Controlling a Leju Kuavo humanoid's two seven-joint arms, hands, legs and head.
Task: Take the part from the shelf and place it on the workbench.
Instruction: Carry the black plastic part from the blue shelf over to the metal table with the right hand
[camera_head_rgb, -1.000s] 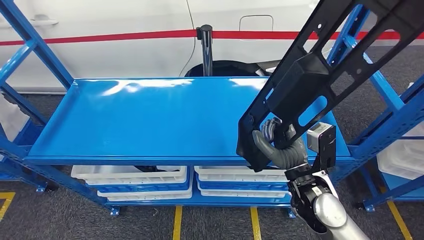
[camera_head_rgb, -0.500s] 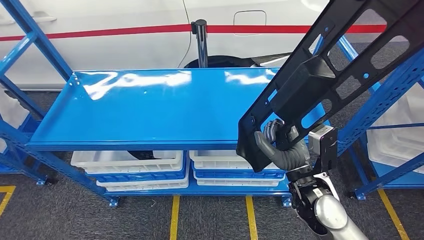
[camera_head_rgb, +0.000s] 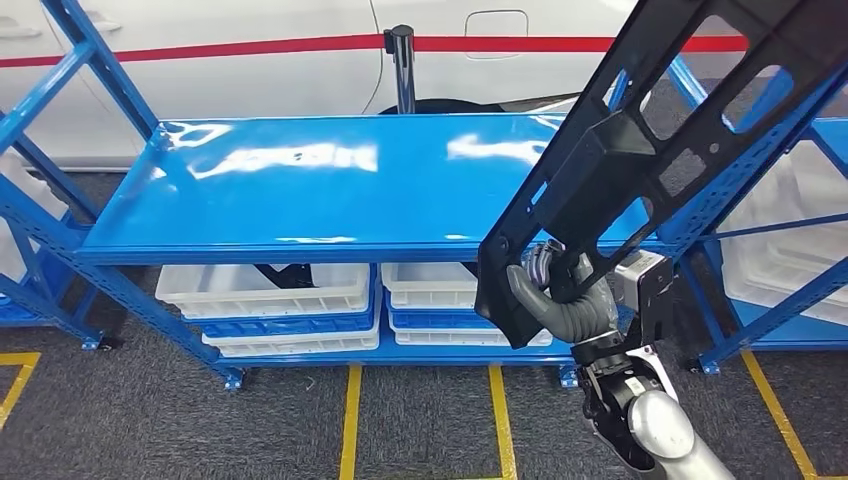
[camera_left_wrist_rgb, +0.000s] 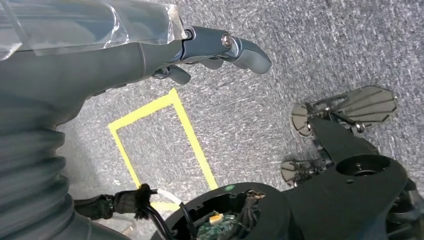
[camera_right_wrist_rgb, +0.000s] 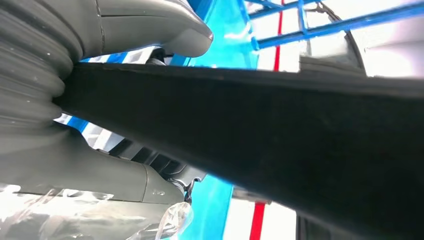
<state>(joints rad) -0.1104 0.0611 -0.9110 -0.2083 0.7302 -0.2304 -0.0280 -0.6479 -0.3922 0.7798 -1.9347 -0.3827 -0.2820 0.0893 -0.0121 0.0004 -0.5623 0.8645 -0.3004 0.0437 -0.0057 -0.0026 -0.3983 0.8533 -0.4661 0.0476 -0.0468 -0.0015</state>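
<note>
Head view: right hand (camera_head_rgb: 565, 300) grips long black perforated part (camera_head_rgb: 640, 150) at 4 o'clock, raised over blue shelf (camera_head_rgb: 300, 190). Left wrist view: left hand (camera_left_wrist_rgb: 150, 55) empty, fingers apart, above grey floor (camera_left_wrist_rgb: 300, 45) with yellow tape (camera_left_wrist_rgb: 190, 135).

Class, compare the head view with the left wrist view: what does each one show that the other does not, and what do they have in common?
Head view alone: the right hand gripping the long black part near its lower end, the blue shelf and white bins beneath it. Left wrist view alone: the left hand, holding nothing, fingers extended above the floor. Both share: grey carpet marked with yellow floor lines.
</note>
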